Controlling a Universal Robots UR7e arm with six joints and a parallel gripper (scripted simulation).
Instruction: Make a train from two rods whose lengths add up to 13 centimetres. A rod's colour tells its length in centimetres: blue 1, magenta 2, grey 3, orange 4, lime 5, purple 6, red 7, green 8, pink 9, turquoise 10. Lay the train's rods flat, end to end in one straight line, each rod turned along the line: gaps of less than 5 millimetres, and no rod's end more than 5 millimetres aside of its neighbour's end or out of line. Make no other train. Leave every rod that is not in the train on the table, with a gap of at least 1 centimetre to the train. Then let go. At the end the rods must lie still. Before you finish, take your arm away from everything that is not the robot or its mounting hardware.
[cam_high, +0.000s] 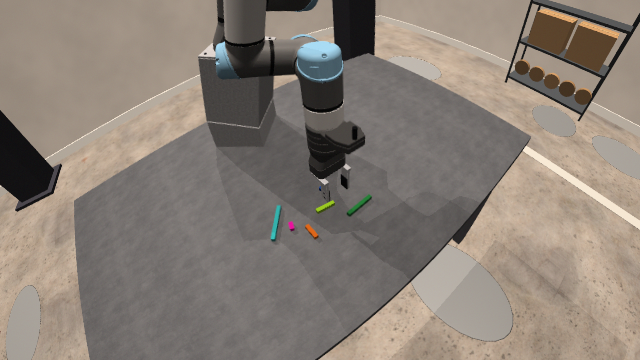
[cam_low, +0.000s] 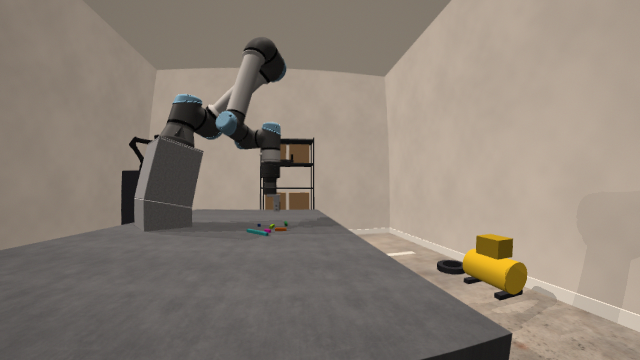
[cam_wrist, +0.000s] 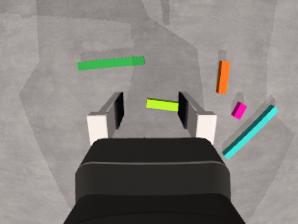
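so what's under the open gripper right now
The lime rod lies flat on the table below the gripper, between its open fingers. Nothing else shows there.

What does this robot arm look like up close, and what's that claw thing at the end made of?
The arm is a chain of thick grey tubes, with light blue caps on its round joints. Its wrist ends in a chunky black block. The gripper has two flat, straight fingers, pale outside with dark inner pads. No cables or markings show.

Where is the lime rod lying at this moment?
In the top view the lime rod lies flat on the table, just below the open pincer, between the green rod and the orange rod.
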